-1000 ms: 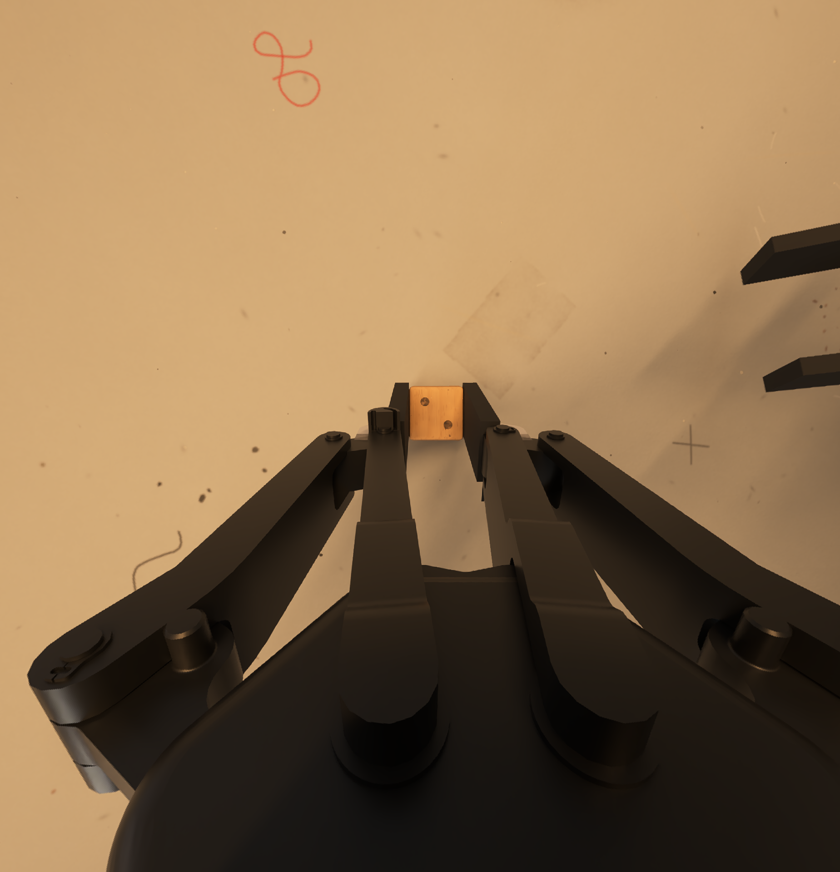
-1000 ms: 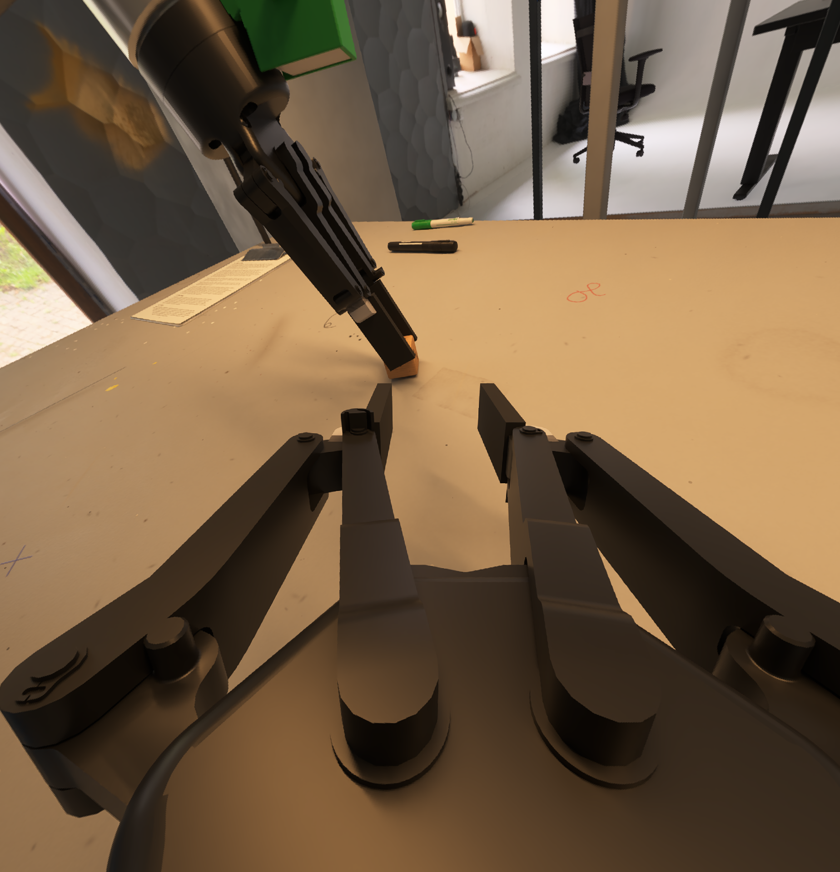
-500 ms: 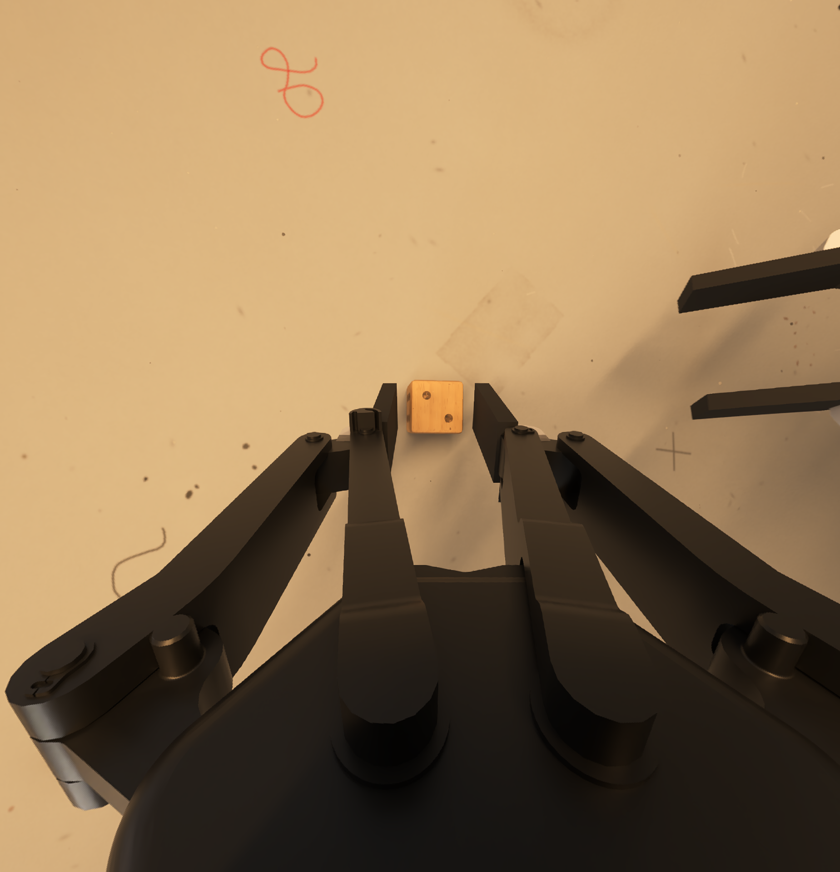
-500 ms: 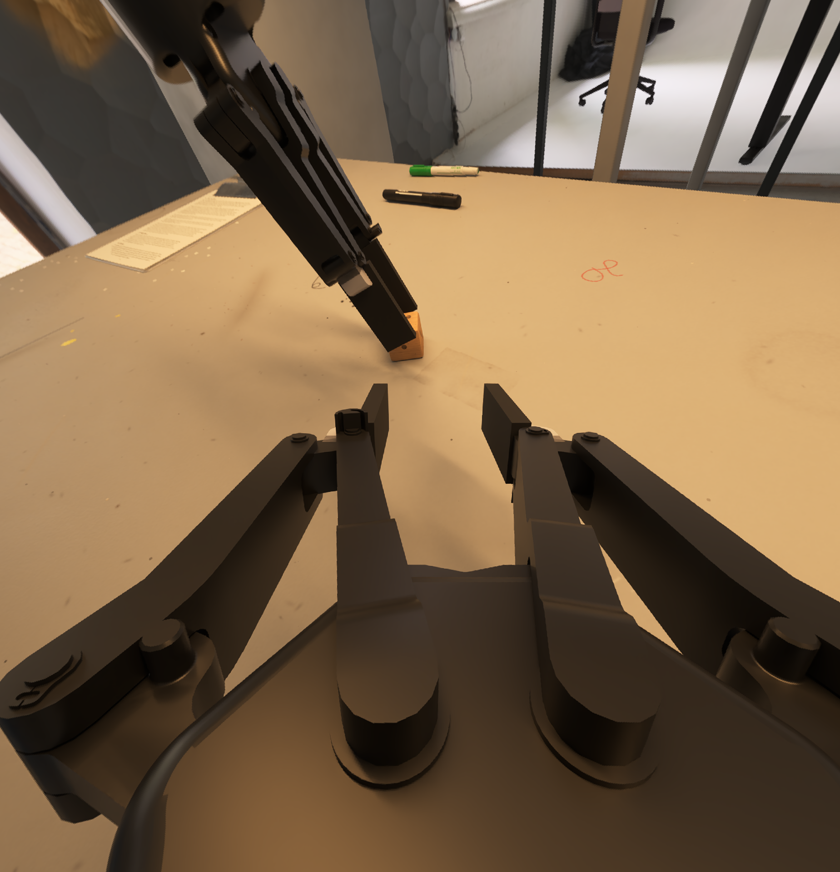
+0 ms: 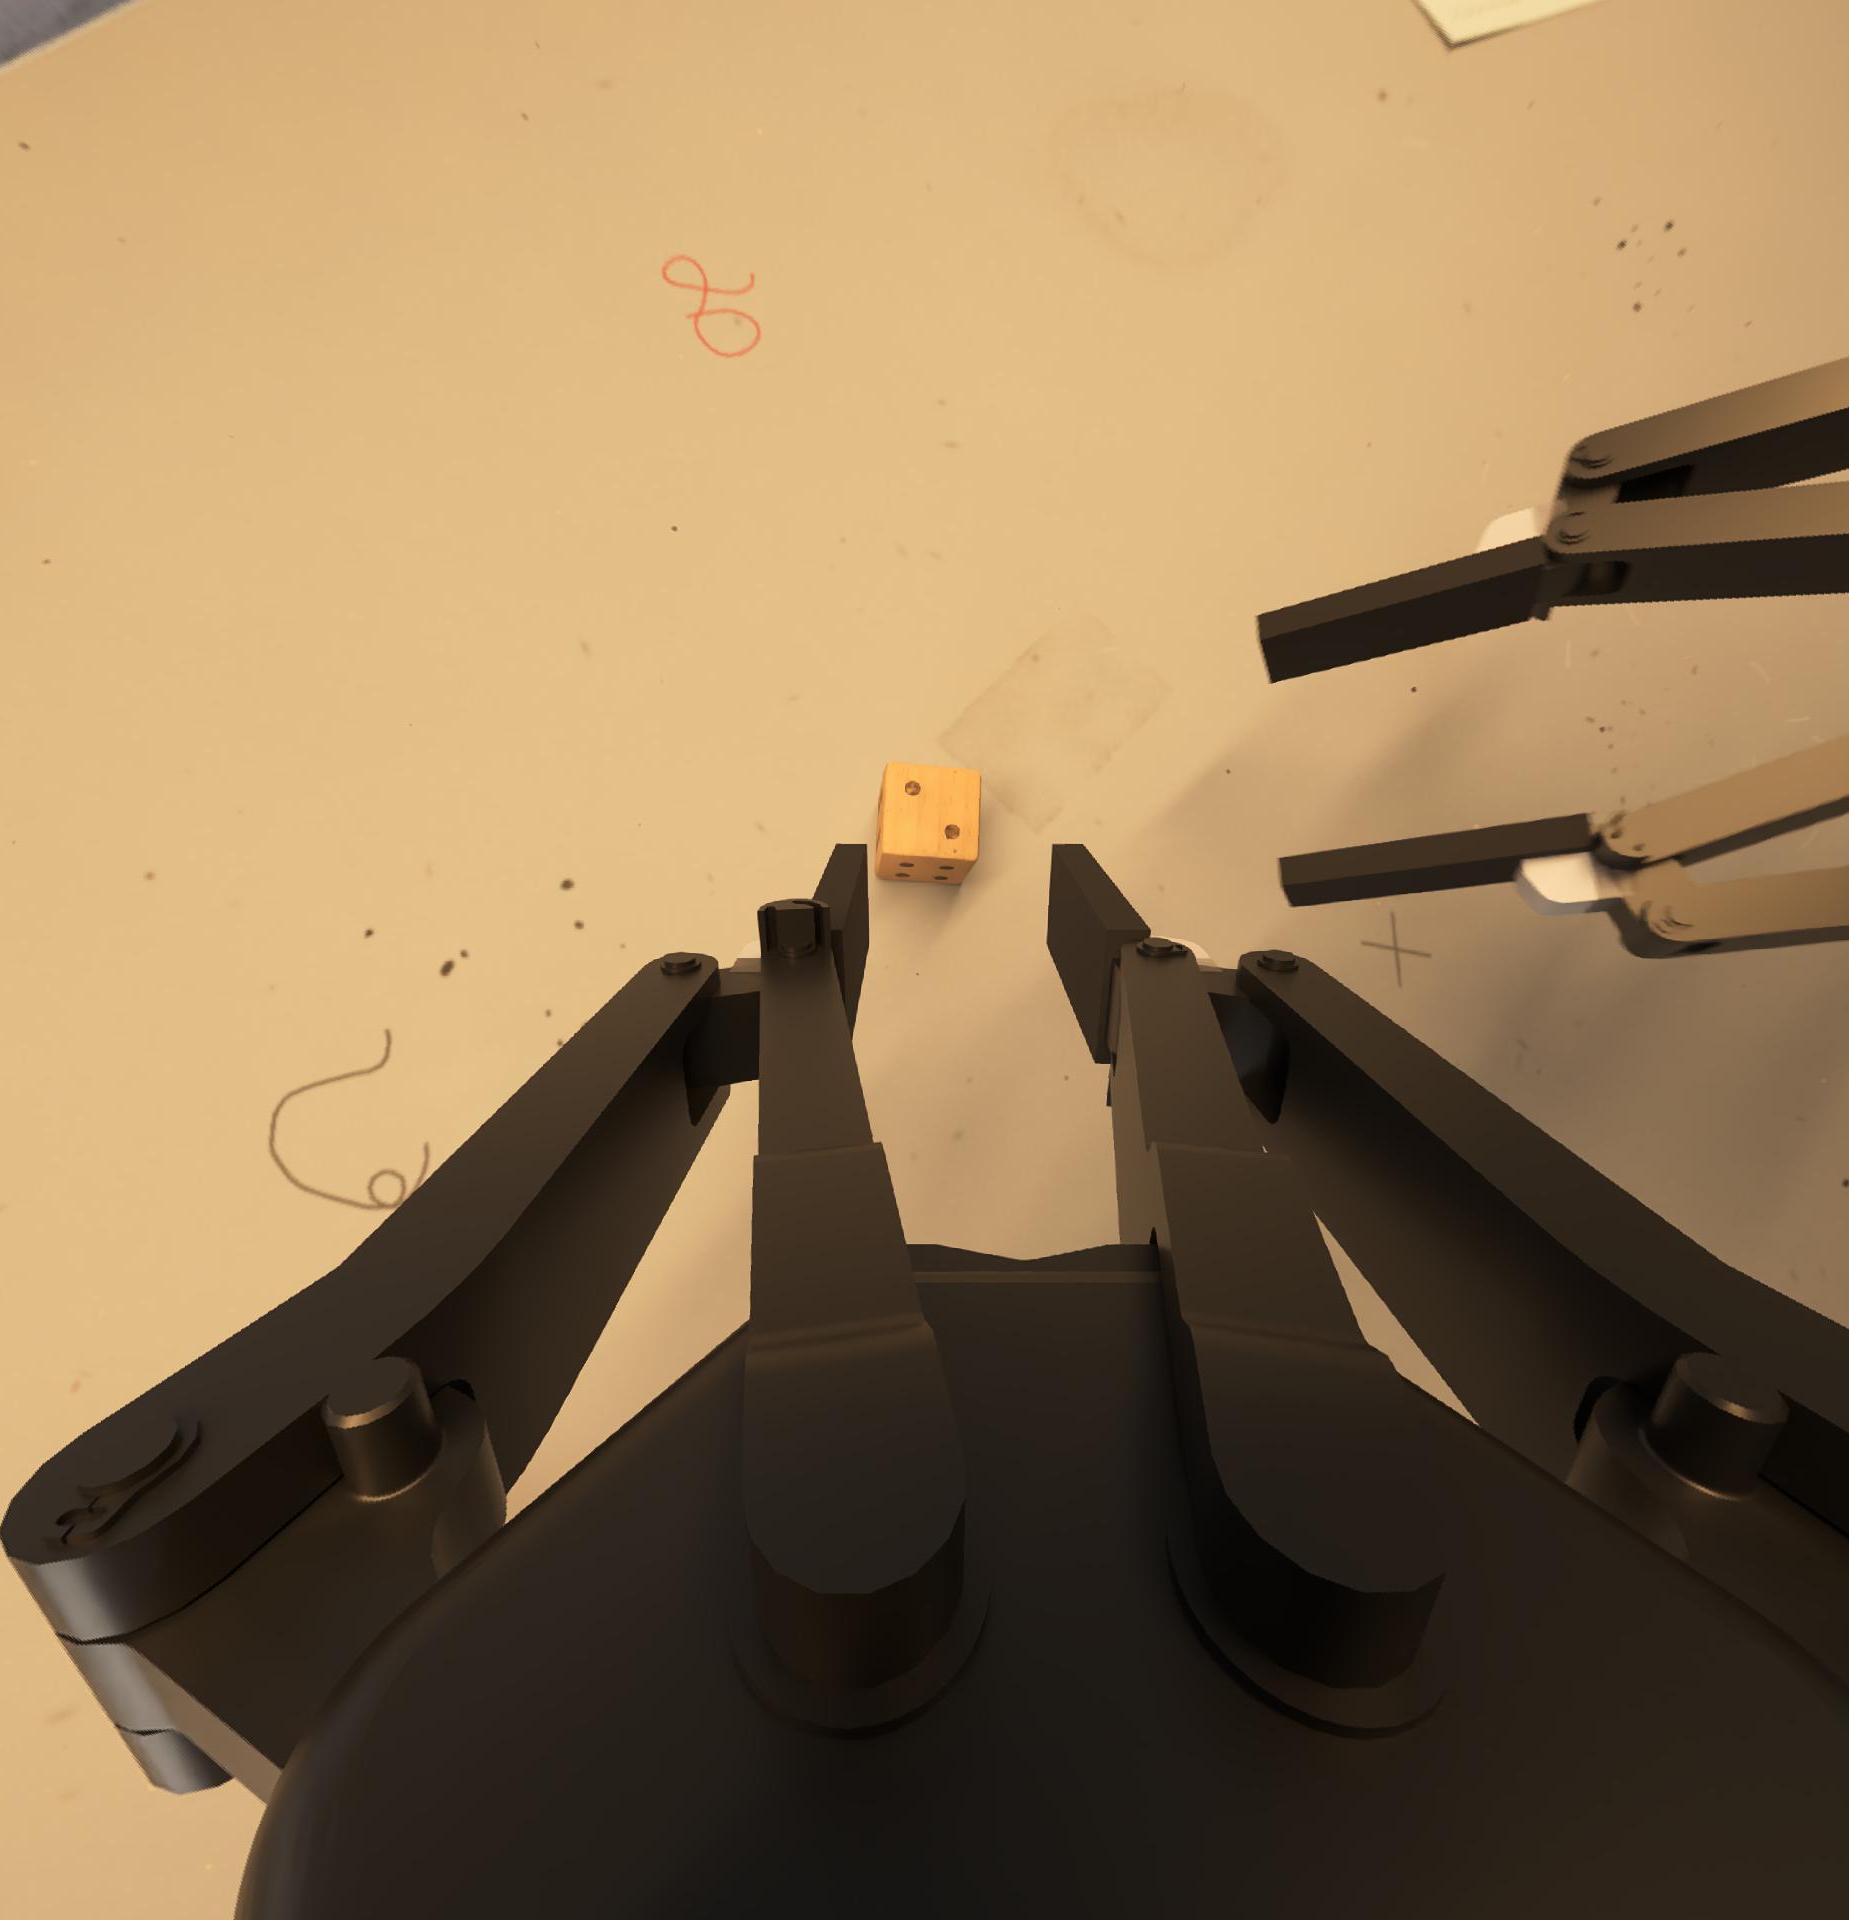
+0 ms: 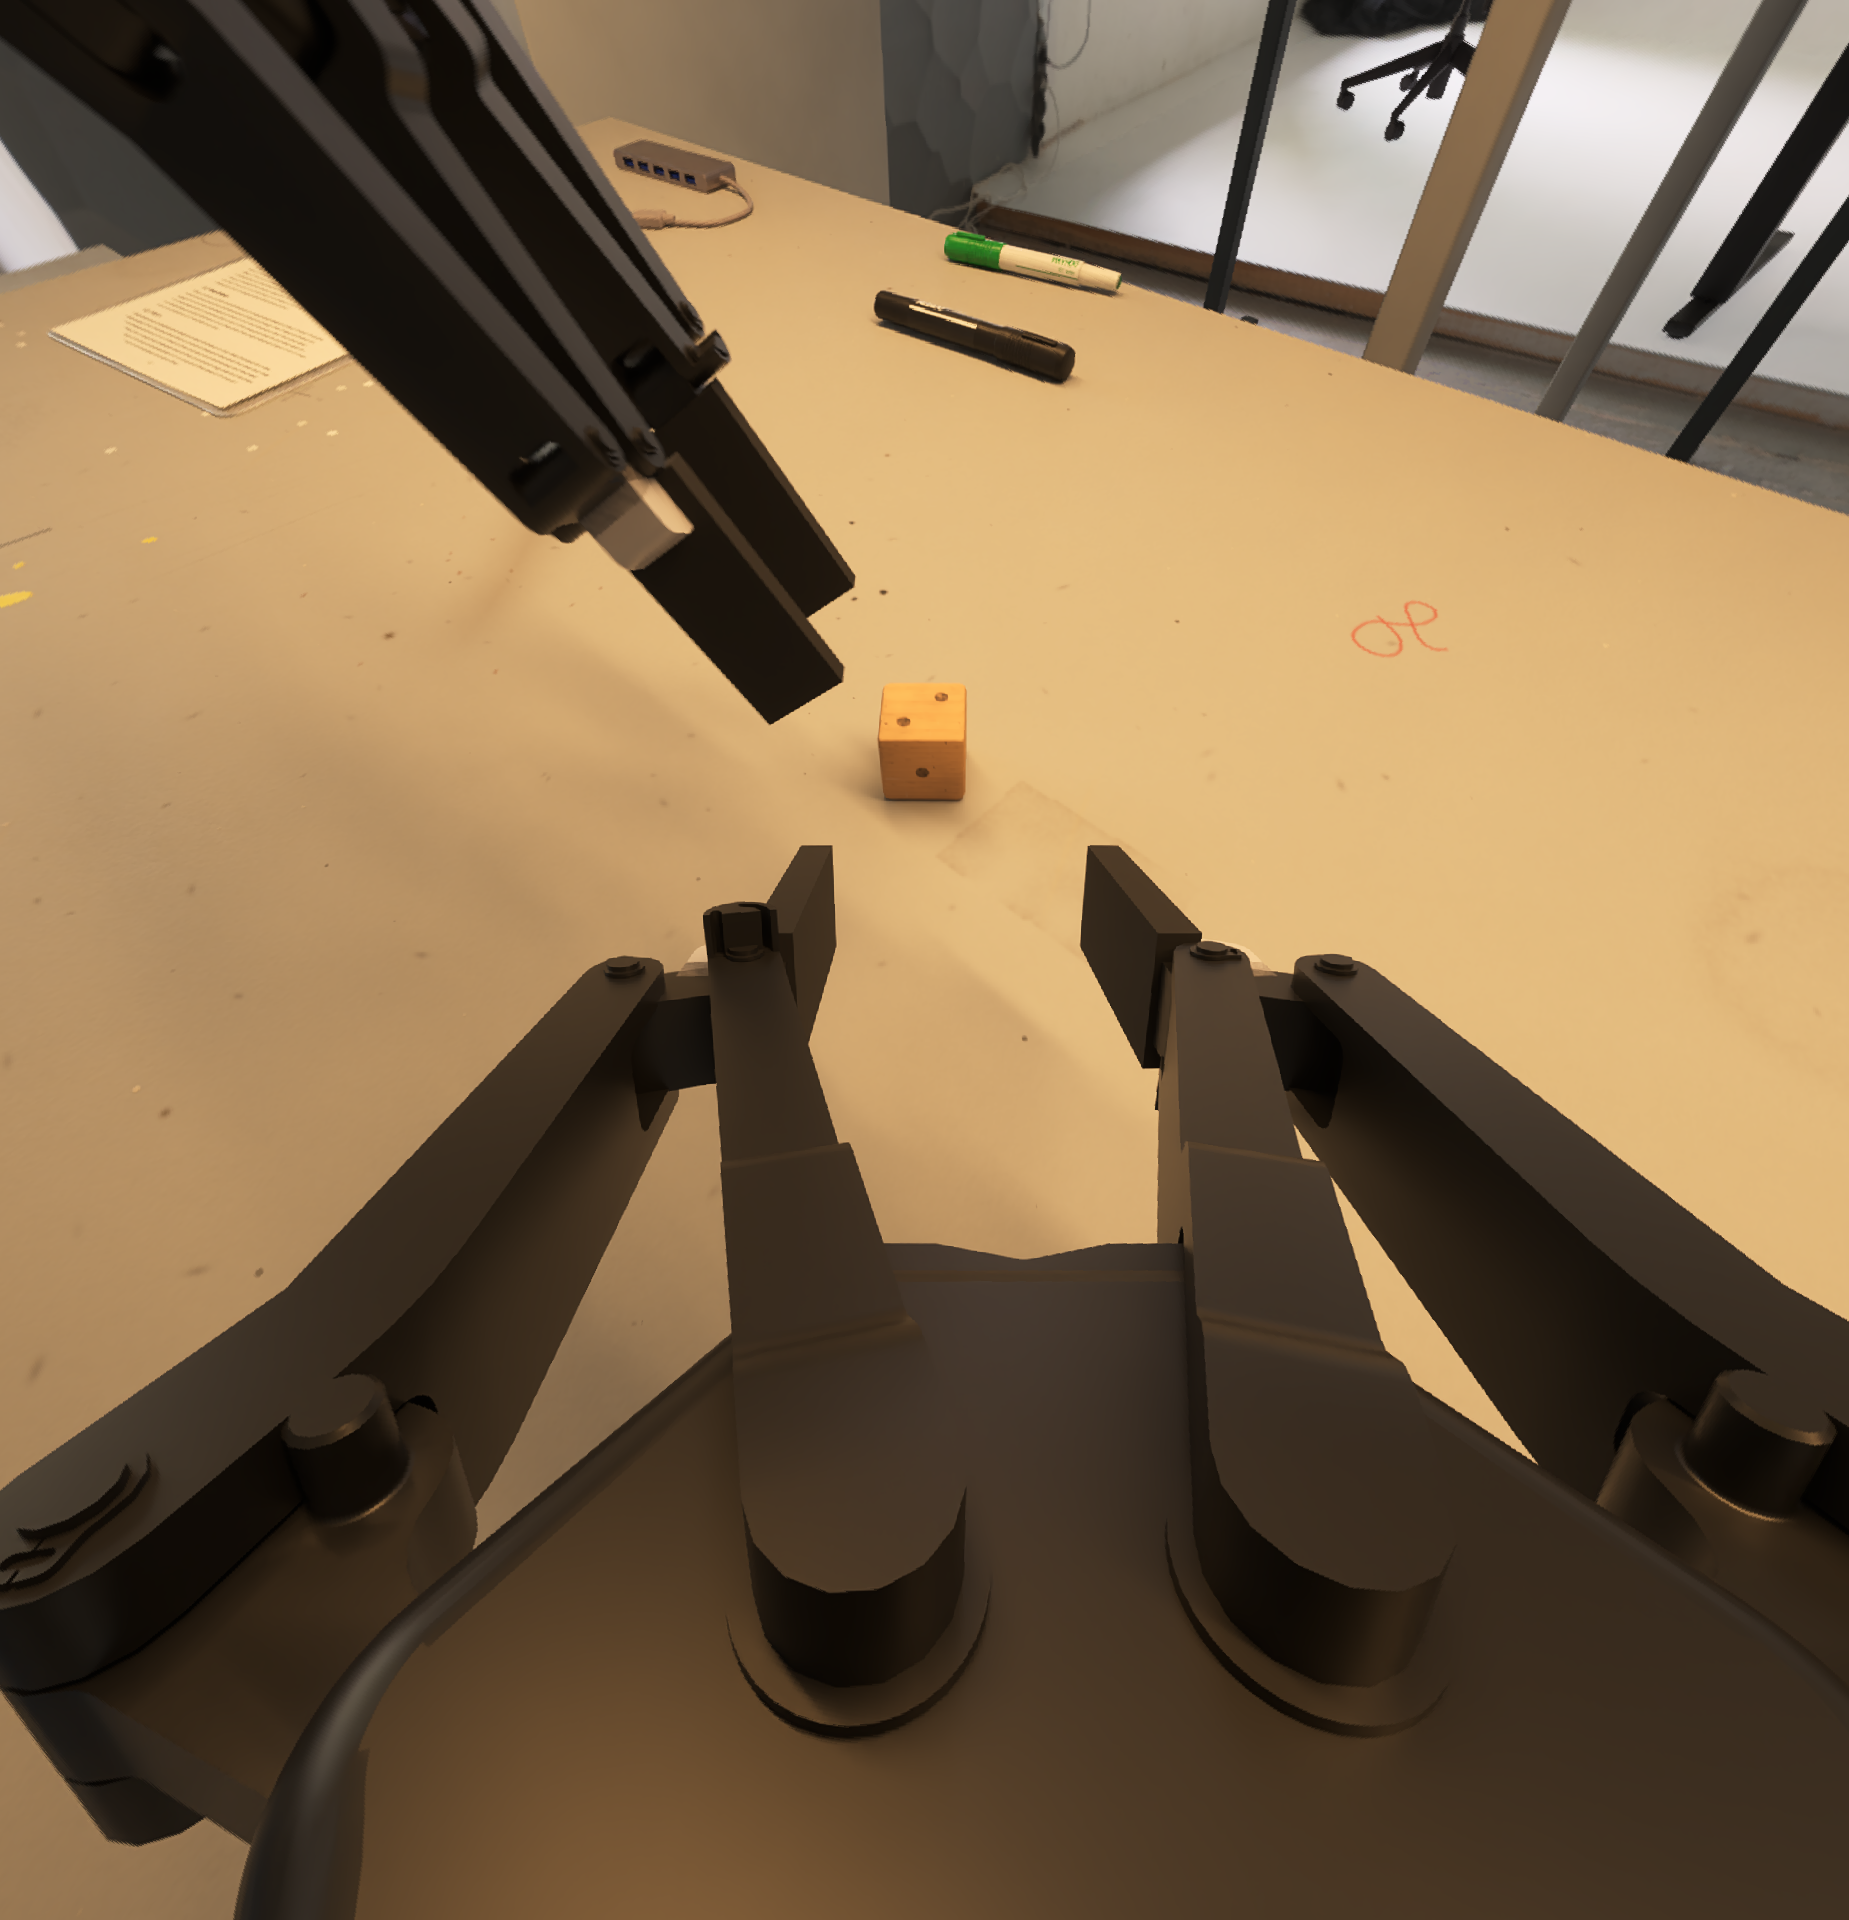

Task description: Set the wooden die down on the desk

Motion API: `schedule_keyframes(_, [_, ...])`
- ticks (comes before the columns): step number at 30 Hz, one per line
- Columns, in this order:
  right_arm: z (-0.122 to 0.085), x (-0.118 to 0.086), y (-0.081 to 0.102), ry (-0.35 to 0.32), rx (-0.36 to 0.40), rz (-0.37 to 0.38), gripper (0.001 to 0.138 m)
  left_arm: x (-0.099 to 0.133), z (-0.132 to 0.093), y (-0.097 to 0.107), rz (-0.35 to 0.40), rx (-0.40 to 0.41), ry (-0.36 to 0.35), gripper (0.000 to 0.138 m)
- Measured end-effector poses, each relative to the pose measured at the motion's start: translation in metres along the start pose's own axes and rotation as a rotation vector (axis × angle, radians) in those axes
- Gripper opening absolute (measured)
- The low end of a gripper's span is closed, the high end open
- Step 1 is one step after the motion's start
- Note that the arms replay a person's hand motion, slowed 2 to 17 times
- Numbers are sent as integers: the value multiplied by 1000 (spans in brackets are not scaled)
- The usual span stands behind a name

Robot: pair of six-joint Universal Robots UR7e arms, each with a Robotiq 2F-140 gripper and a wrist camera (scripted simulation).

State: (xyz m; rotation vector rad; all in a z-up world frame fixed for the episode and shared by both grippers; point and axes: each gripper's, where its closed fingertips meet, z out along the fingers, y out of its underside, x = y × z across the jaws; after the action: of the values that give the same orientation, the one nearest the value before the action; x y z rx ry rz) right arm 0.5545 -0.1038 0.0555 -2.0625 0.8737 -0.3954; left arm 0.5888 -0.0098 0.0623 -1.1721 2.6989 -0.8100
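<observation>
The wooden die (image 5: 927, 826) rests on the tan desk (image 5: 380, 623), two dots on its top face. It also shows in the right wrist view (image 6: 922, 742). My left gripper (image 5: 956, 873) is open and empty, raised above and just behind the die, not touching it. In the right wrist view the left gripper (image 6: 795, 644) hangs up and to the left of the die. My right gripper (image 6: 956, 878) is open and empty, a short way in front of the die. Its fingers (image 5: 1419, 623) enter the left wrist view from the right.
A black marker (image 6: 974, 335) and a green-capped marker (image 6: 1029, 262) lie at the far side. A printed sheet (image 6: 203, 332) and a grey USB hub (image 6: 676, 166) lie far left. Red scribble (image 6: 1398, 629) marks the desk. The desk edge runs at the far right.
The left gripper let go of the die, opened, and lifted back and away. The die now stands free on the desk. The right gripper moved slightly closer to the die.
</observation>
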Motion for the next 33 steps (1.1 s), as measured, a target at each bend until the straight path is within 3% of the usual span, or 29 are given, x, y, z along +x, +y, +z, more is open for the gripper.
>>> schedule_keyframes(8, [22, -8, -21, 10, -3, -47, 64, 6, -32, 14, -52, 187, -4, 51])
schedule_keyframes(17, [51, -10, -33, 11, -42, -42, 66, 11, -63, 37, -136, 413, -3, 51])
schedule_keyframes(33, [88, -2, -35, 12, -109, 29, 70, 18, -84, 93, -238, 631, -8, 50])
